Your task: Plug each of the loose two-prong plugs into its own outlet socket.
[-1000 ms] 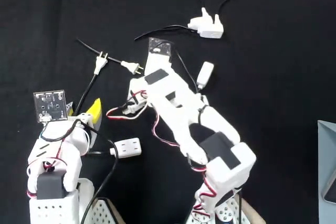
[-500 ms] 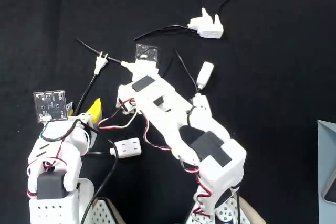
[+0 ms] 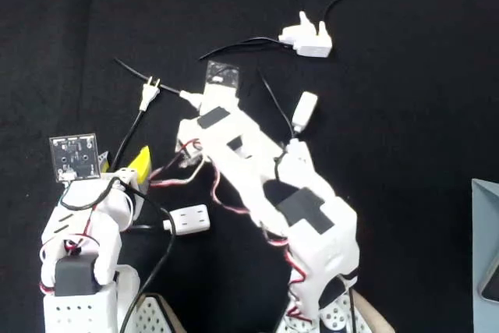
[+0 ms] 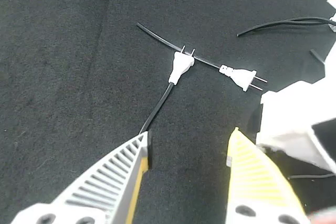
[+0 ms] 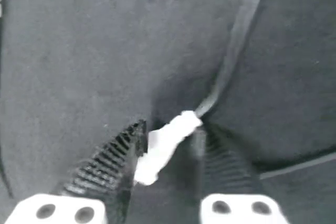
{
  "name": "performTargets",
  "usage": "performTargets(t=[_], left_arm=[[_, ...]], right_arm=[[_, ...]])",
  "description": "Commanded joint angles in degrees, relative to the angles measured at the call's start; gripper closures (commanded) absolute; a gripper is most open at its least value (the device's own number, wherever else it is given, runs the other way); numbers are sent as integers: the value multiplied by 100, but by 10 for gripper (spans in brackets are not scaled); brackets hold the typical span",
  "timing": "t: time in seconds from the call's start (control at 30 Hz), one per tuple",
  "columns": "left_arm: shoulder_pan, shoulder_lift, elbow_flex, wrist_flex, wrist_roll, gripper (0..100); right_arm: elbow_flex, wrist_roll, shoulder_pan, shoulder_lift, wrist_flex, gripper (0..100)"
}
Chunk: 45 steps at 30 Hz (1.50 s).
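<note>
1. Table (image 3: 405, 154): left plug (image 3: 148, 96) and right plug (image 3: 192, 98) lie side by side, left of centre
2. Right plug's cable (image 4: 157, 36) runs across the left plug's prongs
3. Near socket block (image 3: 189, 219) lies before both plugs, just right of the left arm (image 3: 86, 224)
4. Far socket block (image 3: 312, 43) sits behind, right of centre, well apart from the plugs
5. Right arm (image 3: 257, 161) lies between the two blocks

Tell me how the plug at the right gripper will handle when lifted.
The plug is small, so probably light and stiff. Its thin cord lies loose on the table and will likely trail limply, tugging a little. It sits askew between the right gripper's open fingers, so it may twist as they close.
</note>
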Motion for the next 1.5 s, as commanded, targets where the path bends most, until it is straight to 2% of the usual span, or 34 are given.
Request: performTargets(t=[0.0, 0.2, 0.4, 0.6, 0.7, 0.87, 1.03, 1.1, 1.27, 1.47], left_arm=[[-40, -44, -391, -9, 44, 759], [-40, -44, -391, -9, 35, 759], [-40, -44, -391, -9, 35, 759], [-31, -44, -391, -9, 35, 759], [-22, -44, -391, -9, 35, 759], [-48, -44, -391, -9, 35, 759], [-57, -44, -391, -9, 35, 759], [-110, -44, -418, -18, 35, 759], [-857, -44, -664, -18, 316, 759], [-1499, -44, -734, 35, 308, 759]], right_arm=[[-374, 176, 105, -4, 114, 976], [-453, 1108, 114, -549, 721, 987], [-444, 2804, 527, -1288, 1363, 987], [-444, 4870, 1108, -1464, 1943, 987], [-444, 5415, 1196, -1270, 2180, 987], [-497, 5582, 1169, -673, 2224, 981], [-488, 5574, 1160, -426, 2462, 881], [-497, 5582, 1125, -435, 2655, 877], [-734, 5547, 1064, -435, 3297, 881], [-901, 5547, 1046, -435, 3930, 881]])
